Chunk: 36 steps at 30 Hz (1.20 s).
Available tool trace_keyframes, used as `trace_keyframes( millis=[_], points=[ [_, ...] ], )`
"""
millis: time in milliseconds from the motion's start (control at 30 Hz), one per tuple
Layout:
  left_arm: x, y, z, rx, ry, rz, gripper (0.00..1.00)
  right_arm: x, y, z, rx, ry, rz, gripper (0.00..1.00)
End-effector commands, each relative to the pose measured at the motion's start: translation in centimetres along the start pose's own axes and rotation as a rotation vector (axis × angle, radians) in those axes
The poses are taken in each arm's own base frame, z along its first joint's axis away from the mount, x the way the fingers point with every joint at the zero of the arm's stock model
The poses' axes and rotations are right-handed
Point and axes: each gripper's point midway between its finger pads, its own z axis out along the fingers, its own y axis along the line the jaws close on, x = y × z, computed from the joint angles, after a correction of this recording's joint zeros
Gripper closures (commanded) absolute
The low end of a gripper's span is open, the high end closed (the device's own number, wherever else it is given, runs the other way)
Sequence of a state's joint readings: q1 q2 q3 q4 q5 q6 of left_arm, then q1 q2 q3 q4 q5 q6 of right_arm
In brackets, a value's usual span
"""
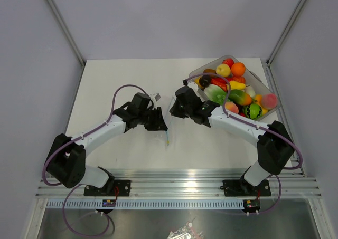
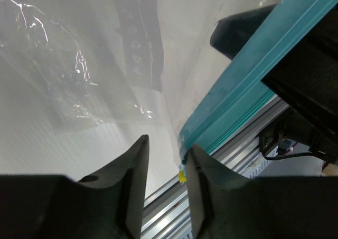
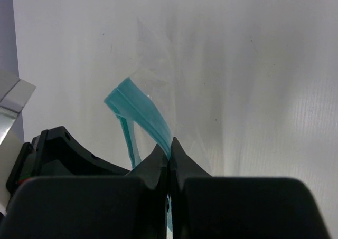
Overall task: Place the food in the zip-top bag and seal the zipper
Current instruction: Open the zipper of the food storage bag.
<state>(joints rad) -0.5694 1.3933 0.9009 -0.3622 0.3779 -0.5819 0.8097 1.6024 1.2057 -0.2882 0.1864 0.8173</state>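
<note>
The zip-top bag (image 1: 168,114) hangs clear and floppy between my two grippers at mid-table. My right gripper (image 3: 169,149) is shut on the teal zipper (image 3: 142,110), which curls up and left from its fingertips. My left gripper (image 2: 165,144) is open. The zipper (image 2: 248,86) runs past the tip of its right finger (image 2: 203,165), and its end with the yellow slider shows in the gap, beside table and rail. Clear bag film (image 2: 79,80) spreads out beyond the fingers. The food, including an orange (image 1: 238,68) and a peach (image 1: 231,107), lies in the tray. I see no food inside the bag.
A rigid clear tray (image 1: 262,84) heaped with toy fruit and vegetables stands at the right rear, close behind my right arm. An aluminium rail (image 1: 179,183) runs along the near edge. Grey walls close in the table on three sides.
</note>
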Motion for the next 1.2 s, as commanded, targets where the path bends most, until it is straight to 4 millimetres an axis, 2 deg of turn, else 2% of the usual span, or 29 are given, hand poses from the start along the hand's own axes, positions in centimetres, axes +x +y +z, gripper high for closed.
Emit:
trace_keyframes(
  millis=[0,33,67,167,467,633,833,1000,1033,1067,1133,1167],
  points=[
    [-1.3,-0.9,-0.6,0.016,-0.079,0.005,0.72,-1.6,0.7,-1.0,-0.018,-0.073,0.032,1.0],
    [-1.3,-0.6,-0.7,-0.001,-0.08,0.005,0.76,-1.6,0.5,-1.1,-0.01,-0.077,0.03,1.0],
    [-1.3,-0.5,-0.8,-0.008,-0.084,0.007,0.87,-1.9,0.2,-1.3,-0.001,-0.09,0.026,1.0],
    [-1.5,-0.2,-1.1,-0.031,-0.097,0.012,1.0,-1.8,-0.8,-1.8,0.026,-0.104,0.018,1.0],
    [-2.1,0.1,-2.1,-0.068,-0.125,0.032,1.0,-1.2,-3.1,-1.8,0.101,-0.109,-0.01,1.0],
    [-2.2,0.2,-2.8,-0.084,-0.137,0.048,1.0,-1.4,-3.8,-1.6,0.137,-0.117,-0.037,1.0],
    [-2.7,0.0,-3.5,-0.081,-0.152,0.059,1.0,-1.8,-3.9,-1.7,0.152,-0.127,-0.058,1.0],
    [-2.9,-0.6,-3.5,-0.059,-0.146,0.066,1.0,-1.6,-2.6,-1.6,0.101,-0.097,-0.069,0.99],
    [-2.9,-0.6,-3.4,-0.06,-0.141,0.066,1.0,-1.6,-2.3,-1.6,0.089,-0.091,-0.077,0.96],
    [-3.0,-0.7,-3.3,-0.055,-0.14,0.067,1.0,-1.5,-1.9,-1.5,0.072,-0.086,-0.08,0.87],
    [-3.1,-0.7,-3.1,-0.058,-0.133,0.067,1.0,-1.4,-1.0,-1.6,0.032,-0.066,-0.095,0.75],
    [-3.2,-0.7,-3.1,-0.058,-0.131,0.068,1.0,-1.3,-0.8,-1.7,0.02,-0.061,-0.098,0.65]
  ],
)
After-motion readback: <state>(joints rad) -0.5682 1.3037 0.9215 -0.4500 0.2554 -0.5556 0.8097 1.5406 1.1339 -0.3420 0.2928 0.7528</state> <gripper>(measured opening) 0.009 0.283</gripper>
